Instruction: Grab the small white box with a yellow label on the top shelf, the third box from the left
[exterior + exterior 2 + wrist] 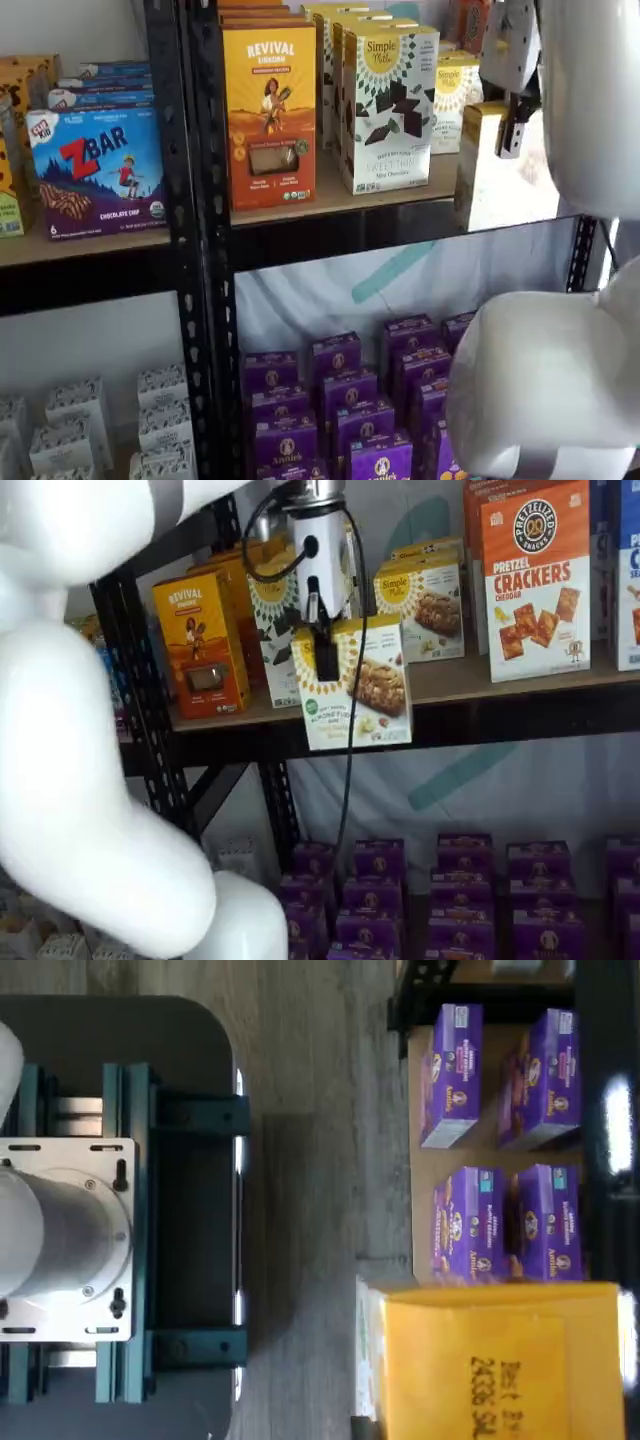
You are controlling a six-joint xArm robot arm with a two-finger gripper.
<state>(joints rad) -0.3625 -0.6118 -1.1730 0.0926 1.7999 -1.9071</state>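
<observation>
Wrist view: the small white box [500, 1370] shows only its yellow top flap, matte card with dark date print. Past it lie glossy purple cartons [500, 1140] on a lower board, then grey wood-look floor, and the dark mount [90, 1230] with teal brackets.

A shelf view: the gripper [512, 135] hangs off the front right edge of the shelf [330, 200], a tan board on a dark glossy beam. The box [478, 165] is side-on and out past that edge, clear of the tall chocolate-square carton [390, 105] and the orange carton [270, 110].

A shelf view: the box [360, 690] hangs in front of the shelf's front edge [520, 715], its lower half covering the beam. The fingers [325, 665] are clenched on its upper part, one black finger lying on the front face.

It looks like a light, thin carton: stiff at the folds, springy on the broad faces, slick with print. My guess is that holding it near the top edge avoids denting it, though it may swing. The cracker carton [535, 580] stands well apart.
</observation>
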